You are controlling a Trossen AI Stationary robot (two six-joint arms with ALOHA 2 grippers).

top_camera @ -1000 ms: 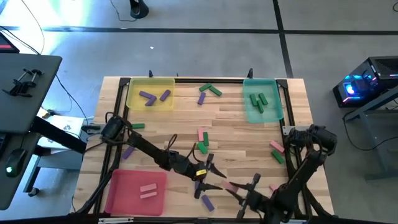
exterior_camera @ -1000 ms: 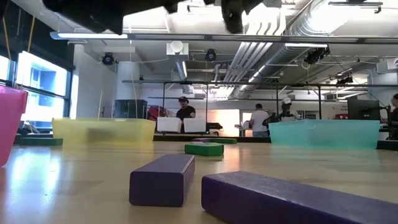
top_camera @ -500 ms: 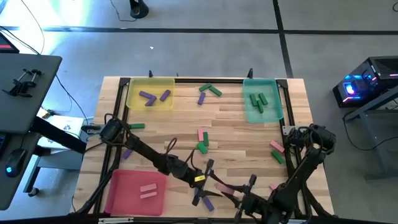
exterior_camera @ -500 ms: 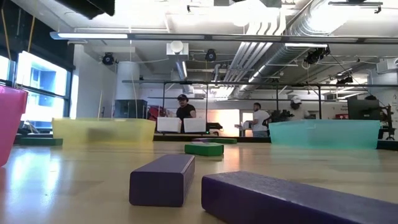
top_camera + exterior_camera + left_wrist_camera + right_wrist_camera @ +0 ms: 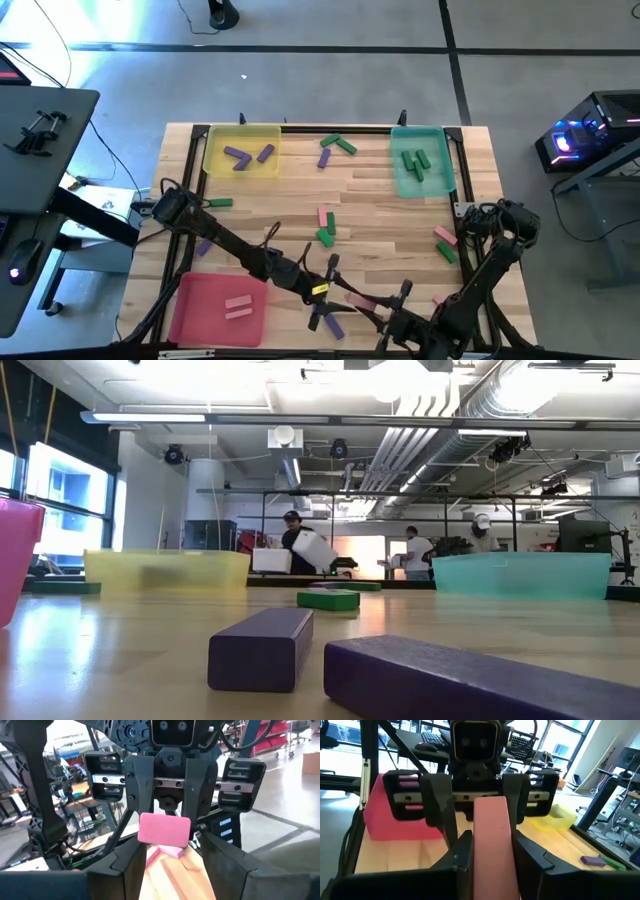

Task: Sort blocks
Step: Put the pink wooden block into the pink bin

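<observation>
The table [image 5: 380,215] is pale wood in a plank pattern, edged by a black frame [image 5: 195,165]. At its far side sit a yellow tray [image 5: 215,155] holding purple blocks [image 5: 238,156] and a teal tray [image 5: 400,180] holding green blocks [image 5: 417,160]. At its near side a red tray [image 5: 195,310] holds pink blocks [image 5: 238,306]. Loose green, pink and purple blocks lie on the wood between the trays. Both arms are black; a pink block [image 5: 492,845] shows between the dark fingers [image 5: 452,852] of the right gripper [image 5: 490,857].
</observation>
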